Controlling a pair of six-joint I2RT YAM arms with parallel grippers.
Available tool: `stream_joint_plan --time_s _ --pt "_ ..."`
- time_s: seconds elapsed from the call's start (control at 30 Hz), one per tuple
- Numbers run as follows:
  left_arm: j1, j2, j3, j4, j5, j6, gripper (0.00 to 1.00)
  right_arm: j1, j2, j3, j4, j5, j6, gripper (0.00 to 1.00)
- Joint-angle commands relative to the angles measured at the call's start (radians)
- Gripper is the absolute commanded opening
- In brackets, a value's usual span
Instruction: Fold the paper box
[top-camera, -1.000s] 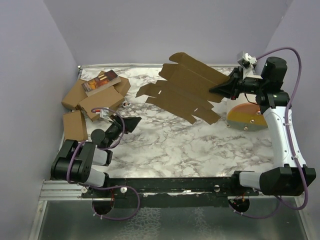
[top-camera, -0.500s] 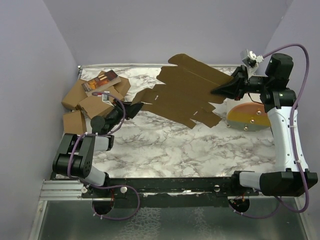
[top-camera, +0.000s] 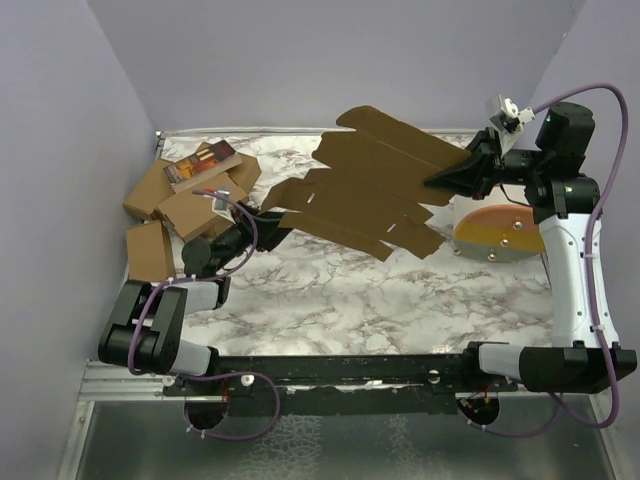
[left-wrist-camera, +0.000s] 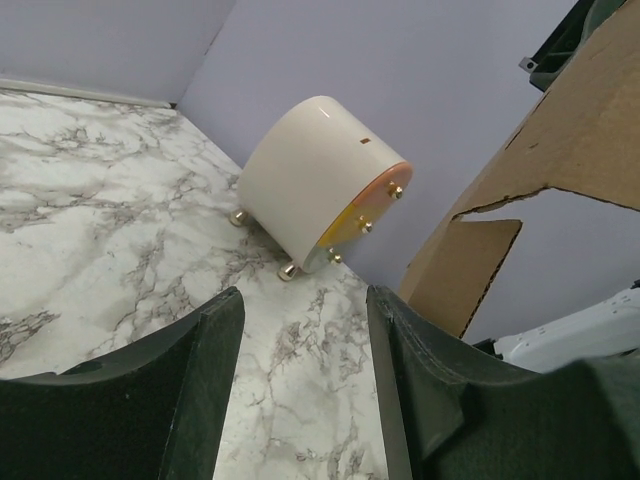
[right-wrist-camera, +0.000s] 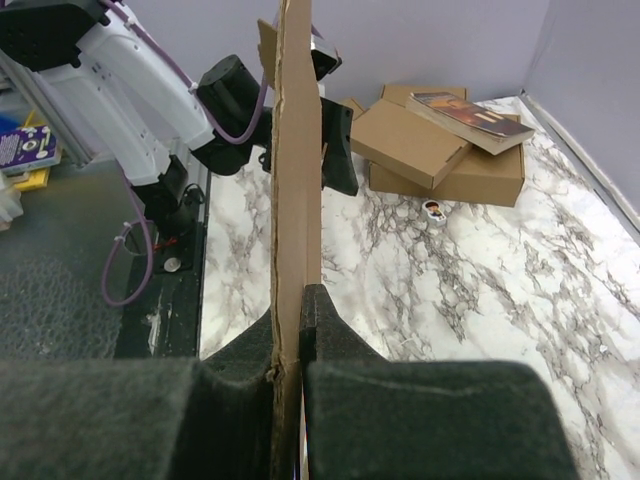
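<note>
The paper box (top-camera: 375, 180) is held up at upper middle, pinched by the right gripper (top-camera: 435, 181). The left gripper (top-camera: 272, 220) is spread, empty. The box seems light, bendy, best gripped at a flap.

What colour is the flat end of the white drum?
The drum's end is orange and yellow; top external view shows it best.

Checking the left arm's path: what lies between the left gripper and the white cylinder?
Only bare marble table, in the left wrist view; the paper box hangs at that view's right.
</note>
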Motion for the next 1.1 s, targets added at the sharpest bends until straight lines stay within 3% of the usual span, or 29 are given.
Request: stream_joint_plan --time_s 0.0,0.43,1.07 --pt "-0.005 -0.037 -0.016 0.245 0.004 0.011 0.56 -0.006 -0.003 0.028 -0.038 0.005 -0.022 0.01" --pt "-0.005 -0.150 -0.021 0.245 0.019 -0.017 0.61 -0.006 0.001 0.049 -0.058 0.029 -0.044 0.01" --pt "-0.021 -0.160 0.002 0.247 0.118 -0.030 0.65 -0.006 0.019 0.085 -0.039 0.003 -0.009 0.01"
